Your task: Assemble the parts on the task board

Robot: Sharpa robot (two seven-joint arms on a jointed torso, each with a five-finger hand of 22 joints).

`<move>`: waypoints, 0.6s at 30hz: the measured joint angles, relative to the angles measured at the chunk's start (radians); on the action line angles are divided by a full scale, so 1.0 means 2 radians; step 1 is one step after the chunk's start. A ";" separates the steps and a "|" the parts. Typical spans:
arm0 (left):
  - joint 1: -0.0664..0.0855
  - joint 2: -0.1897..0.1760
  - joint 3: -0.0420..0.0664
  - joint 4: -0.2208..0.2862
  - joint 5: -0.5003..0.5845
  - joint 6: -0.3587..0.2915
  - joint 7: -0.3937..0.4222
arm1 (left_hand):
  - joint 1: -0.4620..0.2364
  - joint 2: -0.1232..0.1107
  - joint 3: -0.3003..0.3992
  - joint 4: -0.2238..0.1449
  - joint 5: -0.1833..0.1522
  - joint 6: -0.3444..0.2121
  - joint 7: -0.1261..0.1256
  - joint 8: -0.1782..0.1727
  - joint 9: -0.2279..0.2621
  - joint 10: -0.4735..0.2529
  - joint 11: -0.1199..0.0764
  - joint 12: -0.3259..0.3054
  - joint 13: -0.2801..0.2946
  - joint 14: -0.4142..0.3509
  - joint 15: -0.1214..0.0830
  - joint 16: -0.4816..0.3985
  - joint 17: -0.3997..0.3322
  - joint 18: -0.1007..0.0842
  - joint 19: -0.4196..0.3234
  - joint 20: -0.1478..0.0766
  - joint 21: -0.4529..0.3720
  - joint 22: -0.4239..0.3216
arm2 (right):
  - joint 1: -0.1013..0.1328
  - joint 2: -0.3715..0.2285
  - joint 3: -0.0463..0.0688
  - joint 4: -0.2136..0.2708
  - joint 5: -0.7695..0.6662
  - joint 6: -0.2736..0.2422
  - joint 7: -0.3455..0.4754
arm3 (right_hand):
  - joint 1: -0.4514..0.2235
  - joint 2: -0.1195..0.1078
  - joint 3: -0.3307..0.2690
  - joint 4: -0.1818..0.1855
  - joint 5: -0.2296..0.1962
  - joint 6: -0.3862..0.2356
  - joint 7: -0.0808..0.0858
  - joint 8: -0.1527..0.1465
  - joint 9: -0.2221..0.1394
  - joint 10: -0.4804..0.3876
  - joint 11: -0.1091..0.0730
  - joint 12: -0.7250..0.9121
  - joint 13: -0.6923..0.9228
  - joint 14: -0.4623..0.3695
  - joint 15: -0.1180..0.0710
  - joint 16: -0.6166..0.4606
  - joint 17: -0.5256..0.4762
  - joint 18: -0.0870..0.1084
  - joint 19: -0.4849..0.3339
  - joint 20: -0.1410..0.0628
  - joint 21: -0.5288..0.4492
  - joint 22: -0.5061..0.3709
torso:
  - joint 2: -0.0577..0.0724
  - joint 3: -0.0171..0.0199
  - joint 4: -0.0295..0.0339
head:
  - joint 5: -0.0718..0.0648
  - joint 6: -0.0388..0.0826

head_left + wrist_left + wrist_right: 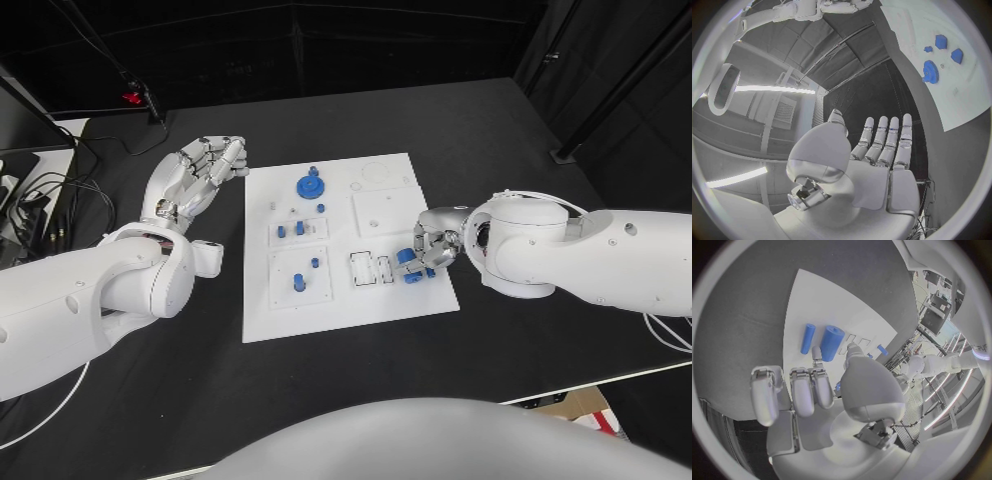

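Note:
The white task board [340, 300] lies in the middle of the table. On its far part sits a blue gear [310, 185] [930, 71], with small blue pegs [299, 229] standing in sockets nearer me. At the board's right edge my right hand [434, 243] is at the near end of a thick blue cylinder [408, 259] [831, 342], thumb and a finger apart and not gripping it, other fingers curled. A thin blue peg [808, 338] lies beside the cylinder. My left hand [203, 172] [879, 145] hovers off the board's far left corner, fingers straight and holding nothing.
Cables [43, 200] and a red-tipped stand [134, 98] sit at the table's far left. More small blue parts [423, 273] stand on the left half of the board. Black table surface [476, 130] runs beyond and beside the board.

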 measured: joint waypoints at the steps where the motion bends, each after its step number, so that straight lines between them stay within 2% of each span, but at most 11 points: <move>1: 0.000 0.000 0.000 0.000 0.000 0.000 0.000 | 0.000 0.000 0.000 0.000 0.000 0.000 0.000 0.000 0.000 0.000 0.000 0.000 0.000 0.000 0.000 0.000 0.000 0.000 0.000 0.000 0.000 0.000 | 0.000 0.001 0.000 -0.001 0.000 0.000 0.000 | 0.000 0.000 0.000 0.000 0.000 0.000 0.000 0.000 0.000 0.000 0.000 0.000 0.000 0.000 0.000 0.000 0.000 0.000 0.000 0.000 0.000 0.000 | 0.000 0.0000 0.0000 | 0.000 0.000; 10: 0.000 0.000 0.000 0.001 0.000 0.000 0.000 | 0.000 0.000 0.000 0.000 0.000 0.000 0.000 0.000 0.000 0.000 0.000 0.000 0.000 0.000 0.000 0.000 0.000 0.000 0.000 0.000 0.000 0.000 | -0.006 0.016 0.000 -0.013 0.002 0.001 0.000 | -0.003 0.003 0.003 0.000 -0.002 0.000 0.000 -0.001 0.000 0.000 0.000 0.000 0.000 0.000 0.000 0.000 0.000 0.000 0.000 0.000 0.000 0.000 | 0.000 0.0000 0.0001 | 0.001 -0.001; 18: 0.000 0.000 0.000 0.001 0.000 0.001 0.000 | 0.000 0.000 0.000 0.000 0.000 0.000 0.000 0.000 0.000 0.000 0.000 0.000 0.000 0.000 0.000 0.000 0.000 0.000 0.000 0.000 0.000 0.000 | -0.007 0.027 0.001 -0.024 0.003 0.001 0.000 | -0.001 0.013 0.006 -0.001 -0.002 0.002 0.001 -0.001 0.002 0.000 0.000 0.000 0.000 0.000 0.000 0.000 0.000 0.000 0.000 0.000 0.000 0.000 | 0.000 -0.0001 0.0000 | 0.000 -0.001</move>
